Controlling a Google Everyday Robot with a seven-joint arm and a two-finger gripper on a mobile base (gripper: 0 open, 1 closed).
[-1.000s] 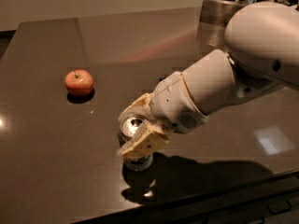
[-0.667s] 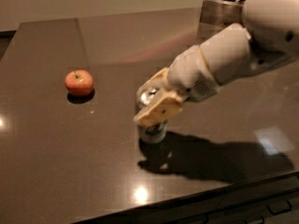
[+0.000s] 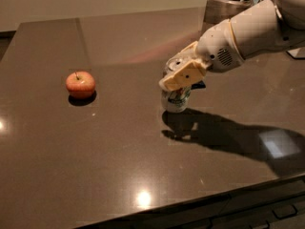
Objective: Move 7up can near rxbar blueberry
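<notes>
Two worries: the 7up can (image 3: 175, 100) may slip and tip, since it is held only near its top; or it may bump the rxbar blueberry (image 3: 200, 85) if set down too close.
Arm (image 3: 248, 30): comes in from 2 o'clock, low over the table (image 3: 119, 166).
Gripper (image 3: 182, 75): clamped on the can, pointing to 8 o'clock.
7up can: at 3 o'clock from the apple (image 3: 80, 83), well apart.
Rxbar blueberry: a dark bit peeks out at 2 o'clock of the can, just beside it.

Arm (image 3: 252, 25) reaches in from upper right; gripper (image 3: 175, 80) near view centre, jaws clamped on 7up can (image 3: 175, 100).
</notes>
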